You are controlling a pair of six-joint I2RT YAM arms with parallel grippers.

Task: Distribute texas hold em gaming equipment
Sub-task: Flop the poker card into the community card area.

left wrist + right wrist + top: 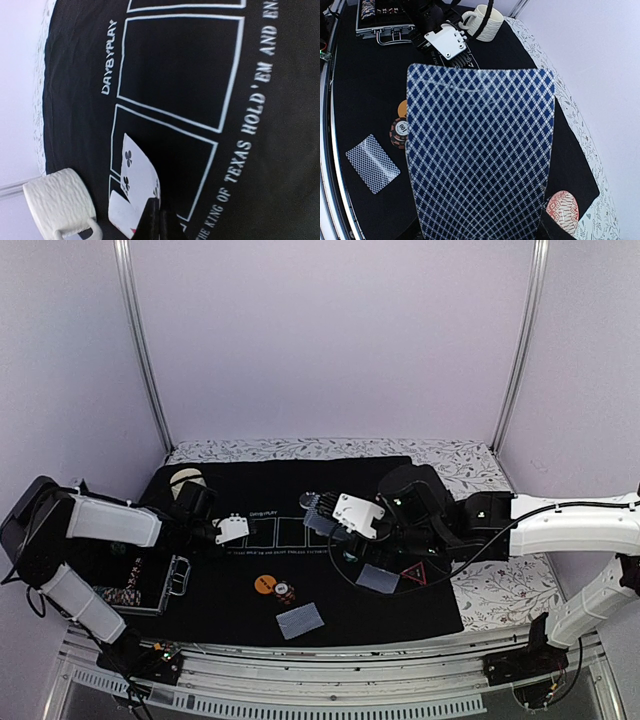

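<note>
My left gripper (250,532) hovers over the printed boxes at the left of the black mat (330,475). In the left wrist view its fingers (156,220) are shut on two face-up playing cards, the top one showing clubs (137,170). My right gripper (335,530) is over the mat's middle, shut on playing cards whose blue patterned backs (480,155) fill the right wrist view and hide its fingertips. Face-down cards lie at the mat's front (300,620) and middle right (378,578). An orange disc (263,583), a striped chip (285,592) and the red-edged triangle marker (415,573) lie nearby.
A cream mug (62,205) stands at the mat's back left, close to my left gripper. An open metal case (140,585) with chips sits at the left edge. A red patterned oval piece (562,210) is at the right. The two grippers face each other closely.
</note>
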